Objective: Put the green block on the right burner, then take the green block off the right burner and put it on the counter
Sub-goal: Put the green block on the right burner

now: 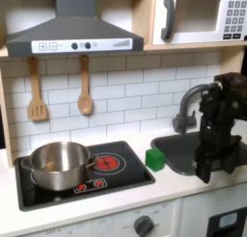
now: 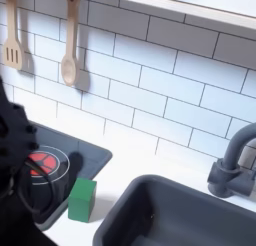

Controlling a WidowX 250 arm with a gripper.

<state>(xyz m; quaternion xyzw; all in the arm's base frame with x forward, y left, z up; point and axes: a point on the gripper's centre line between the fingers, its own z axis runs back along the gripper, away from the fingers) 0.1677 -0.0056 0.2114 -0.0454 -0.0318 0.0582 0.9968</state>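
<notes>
1. White tile wall (image 1: 116, 92) runs behind the kitchen in both exterior views.
2. A grey hood (image 1: 72, 31) hangs over the stove.
3. A microwave (image 1: 198, 16) sits up at the first exterior view's right.
4. Cabinet front (image 1: 106, 222) carries a knob (image 1: 144, 224).

— Where does your first exterior view sit?

— In front of the toy kitchen, facing the tiled back wall (image 1: 116, 96) at a slant and from far enough back that you get the range hood (image 1: 72, 29) at upper left, the microwave (image 1: 198, 17) at upper right, and the stove panel (image 1: 82, 173) and sink basin (image 1: 188, 149) along the lower half.

— And your second exterior view?

— Much nearer and higher, looking down at an angle across the counter (image 2: 125, 155). Both exterior views share the green block (image 1: 155, 159) (image 2: 82, 199), the right burner (image 1: 107, 163) (image 2: 45, 162), the faucet (image 1: 193, 104) (image 2: 235, 160) and the hanging wooden spoon (image 1: 85, 92) (image 2: 69, 50).
</notes>
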